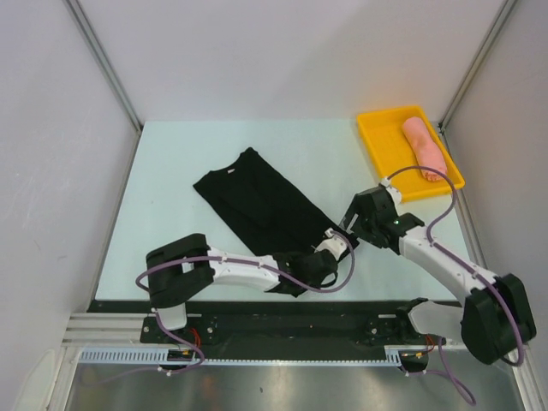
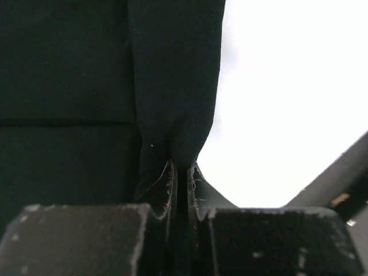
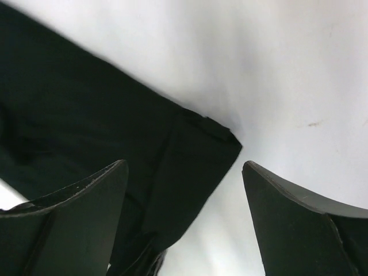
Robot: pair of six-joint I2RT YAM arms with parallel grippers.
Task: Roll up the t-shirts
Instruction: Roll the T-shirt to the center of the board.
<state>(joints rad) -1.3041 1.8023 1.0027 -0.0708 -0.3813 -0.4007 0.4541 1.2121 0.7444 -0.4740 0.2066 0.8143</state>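
left gripper (image 2: 181,168): closed, pinching a fold at the near edge of the black t-shirt (image 1: 257,201) | right gripper (image 3: 184,165): wide open, holding nothing, over the shirt's near right corner | black t-shirt: folded into a rectangle, lying diagonally mid-desk (image 1: 171,188) | salmon-pink rolled t-shirt (image 1: 425,147): inside yellow tray (image 1: 374,137), far right

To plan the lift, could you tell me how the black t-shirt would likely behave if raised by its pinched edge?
Probably floppy: the black t-shirt puckers into a fold where the left gripper pinches it, so it should drape. It lies thin and flat, so likely light. With the right gripper open, a one-point lift may sag unevenly.
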